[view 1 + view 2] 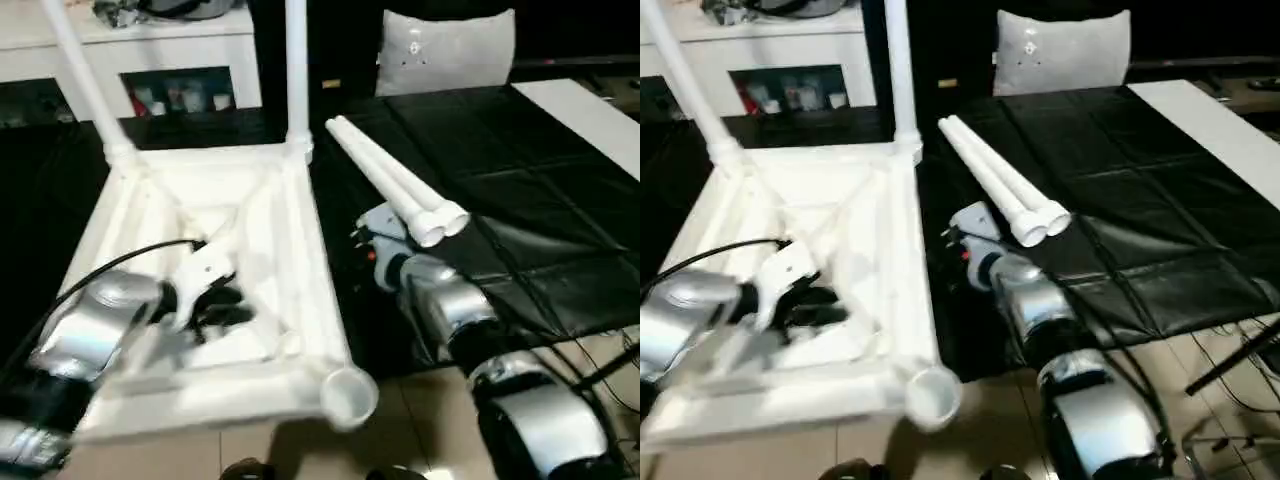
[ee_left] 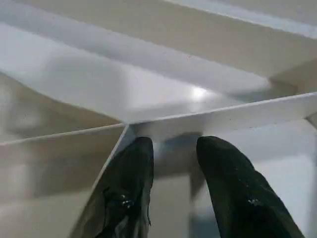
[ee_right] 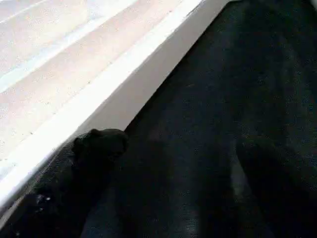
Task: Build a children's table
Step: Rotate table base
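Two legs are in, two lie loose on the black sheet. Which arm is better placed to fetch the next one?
Probably the right: its gripper is open beside the loose legs, while the left gripper is among the tabletop's ribs.

One white tabletop (image 1: 290, 250), two fitted legs (image 1: 296, 70), two loose legs (image 1: 385, 175), one cushion (image 1: 445, 50).

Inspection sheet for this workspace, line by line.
Surface: work table under a black sheet.
Job's things: table top upside down, ribs up; two legs standing in far sockets; two loose legs lying side by side on the sheet; near socket empty.
Clutter: nothing seen.
Grippers: left gripper inside the underside, beside a rib; right gripper open over the sheet beside the top's edge.
Cables: black cable on left forearm.
Surroundings: white shelf, grey cushion, tiled floor.
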